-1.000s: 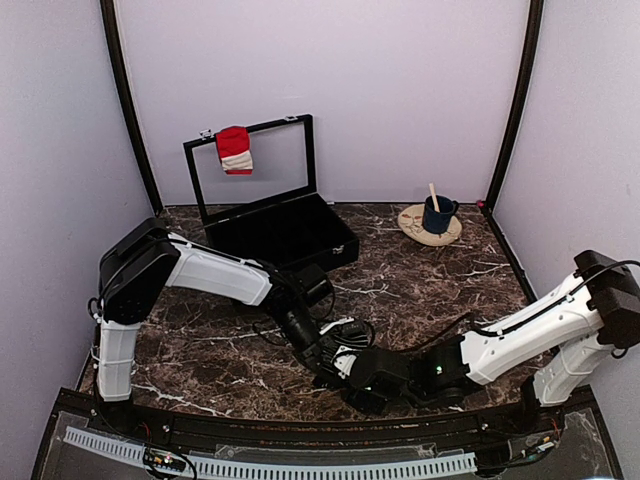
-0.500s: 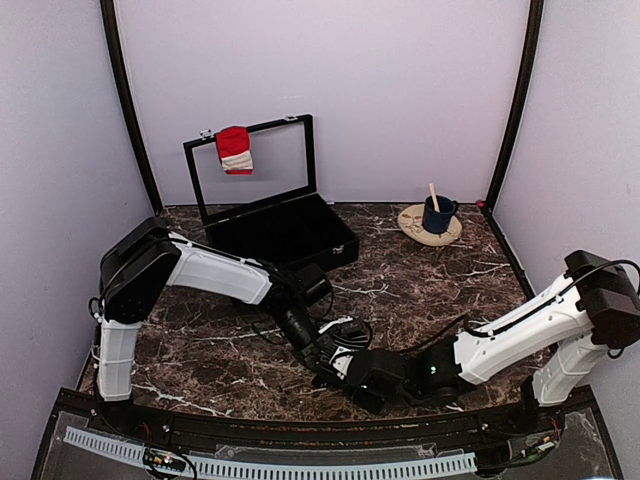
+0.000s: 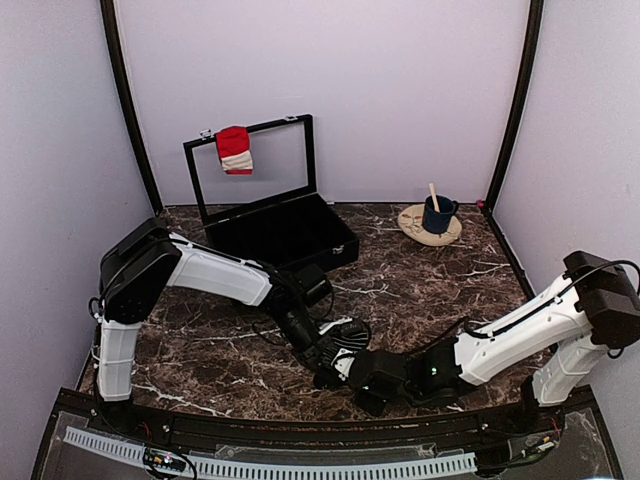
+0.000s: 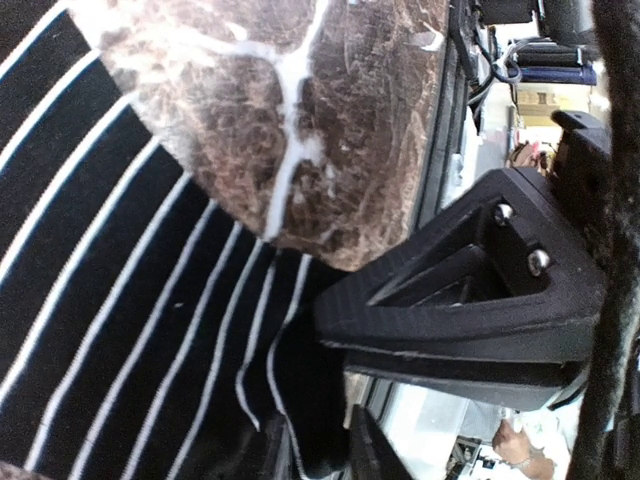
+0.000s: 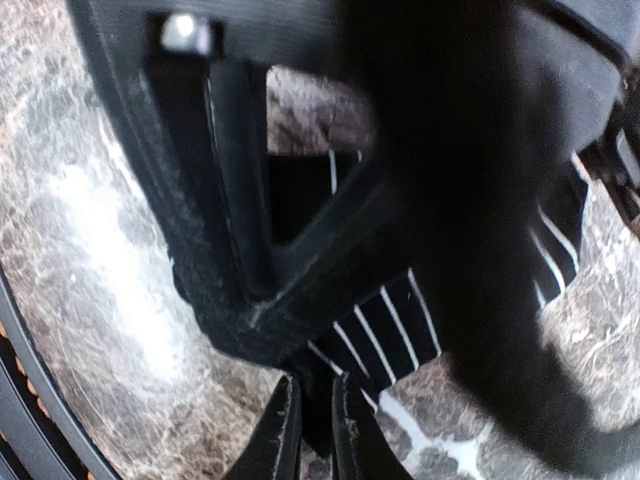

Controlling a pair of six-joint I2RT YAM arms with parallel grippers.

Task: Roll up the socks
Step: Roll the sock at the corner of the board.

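A red sock with a white band [image 3: 234, 149] hangs over the lid of the open black case, far from both grippers. A black sock with thin white stripes [image 3: 345, 337] lies bunched on the marble near the front edge, where both grippers meet. In the left wrist view the striped sock [image 4: 120, 300] fills the left side. My left gripper [image 4: 318, 455] has its jaws parted, with a fold of the sock between them and a gap beside it. My right gripper [image 5: 315, 420] is shut on a dark fold of the striped sock [image 5: 390, 320].
The open black case [image 3: 285, 235] stands at the back left. At the back right, a blue mug [image 3: 437, 214] with a stick in it sits on a round wooden plate [image 3: 412, 226]. The table's front edge runs just in front of the grippers.
My right gripper has sunk a little and closed on the striped sock. The left gripper's jaws have parted. The sock bundle has barely shifted.
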